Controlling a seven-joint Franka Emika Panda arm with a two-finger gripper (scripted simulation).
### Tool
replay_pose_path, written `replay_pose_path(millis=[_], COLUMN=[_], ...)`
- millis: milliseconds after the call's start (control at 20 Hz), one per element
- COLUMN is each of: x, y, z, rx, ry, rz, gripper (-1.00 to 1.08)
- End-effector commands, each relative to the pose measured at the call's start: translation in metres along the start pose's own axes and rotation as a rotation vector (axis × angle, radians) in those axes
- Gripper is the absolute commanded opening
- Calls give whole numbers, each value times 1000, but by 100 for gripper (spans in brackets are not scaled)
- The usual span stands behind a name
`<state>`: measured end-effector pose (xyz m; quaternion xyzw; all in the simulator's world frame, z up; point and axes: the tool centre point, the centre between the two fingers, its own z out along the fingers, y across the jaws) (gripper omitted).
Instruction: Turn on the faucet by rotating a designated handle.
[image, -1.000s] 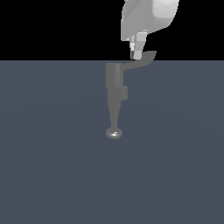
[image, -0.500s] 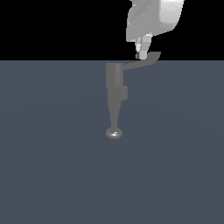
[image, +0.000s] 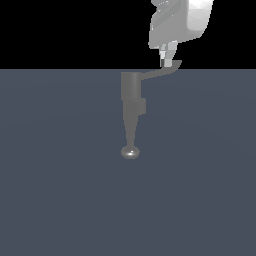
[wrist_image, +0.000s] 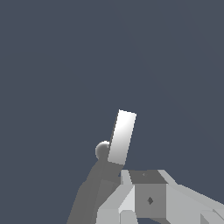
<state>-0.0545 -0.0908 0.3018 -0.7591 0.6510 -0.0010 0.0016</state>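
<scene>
Having shifted toward the exterior view's right since a second earlier, the white gripper (image: 167, 56), jaw spacing indiscernible, pressed the thin grey handle (image: 165, 70) of the dull grey faucet (image: 132, 107), suggesting rotation underway.

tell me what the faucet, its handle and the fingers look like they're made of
The faucet looks like dull grey metal, matte on the body, with a bright highlight on its polished-looking rounded tip. The handle has the same flat grey, likely matte metal too. The fingers look like glossy white plastic or painted metal, going by their soft sheen; as a simulator render, it stays uncertain.
</scene>
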Motion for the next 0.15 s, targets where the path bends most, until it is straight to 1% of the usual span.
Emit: replay_pose_path(millis=[0, 100], x=[23, 25], y=[0, -1], z=[3, 3], rx=[-3, -4], ry=[1, 1], rz=[33, 34], gripper=[-100, -100])
